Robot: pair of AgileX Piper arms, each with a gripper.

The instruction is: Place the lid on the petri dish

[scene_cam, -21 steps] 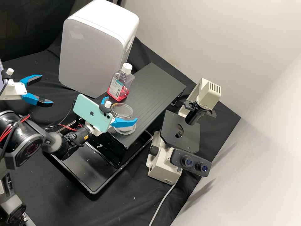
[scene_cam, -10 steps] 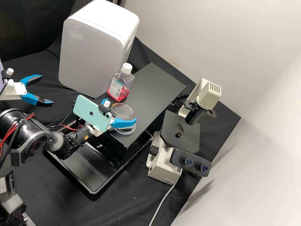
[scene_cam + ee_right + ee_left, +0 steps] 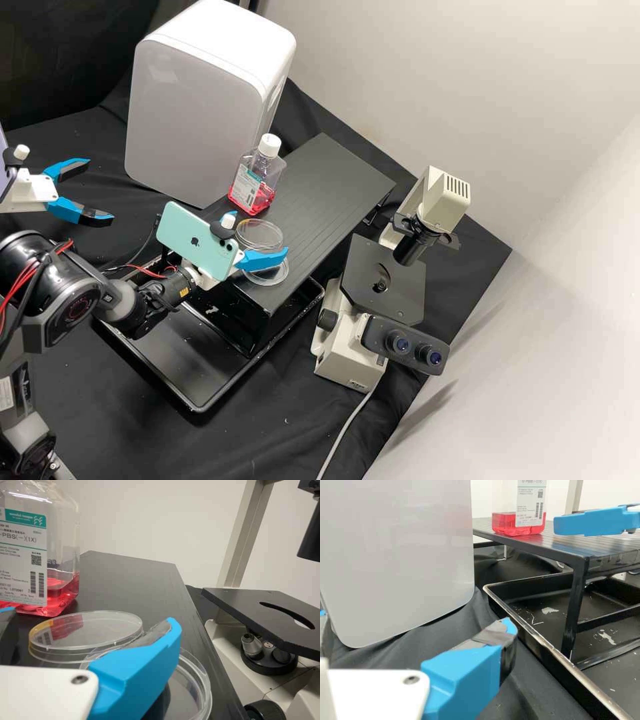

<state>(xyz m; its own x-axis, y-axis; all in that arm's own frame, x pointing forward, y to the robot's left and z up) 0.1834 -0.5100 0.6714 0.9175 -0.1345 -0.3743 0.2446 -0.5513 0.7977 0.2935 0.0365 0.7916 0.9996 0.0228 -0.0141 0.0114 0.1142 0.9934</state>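
On the raised black platform (image 3: 333,180) lies a clear petri dish (image 3: 259,235) (image 3: 85,632), between the spread blue fingers of my right gripper (image 3: 250,240) (image 3: 86,617). Neither finger clearly presses on it. A second clear round piece (image 3: 272,275) (image 3: 192,692) rests on the platform's near edge, under the gripper's outer finger (image 3: 140,665). My left gripper (image 3: 70,190) (image 3: 412,622) hangs open at the far left above the black cloth, holding nothing.
A flask of red liquid (image 3: 257,175) (image 3: 35,565) stands just behind the dishes. A white box (image 3: 207,100) sits at the back left, a black tray (image 3: 200,393) under the platform, and a microscope (image 3: 393,280) to the right.
The right arm has shifted a little and its gripper has edged slightly up and left over the dishes. The left gripper has not moved.
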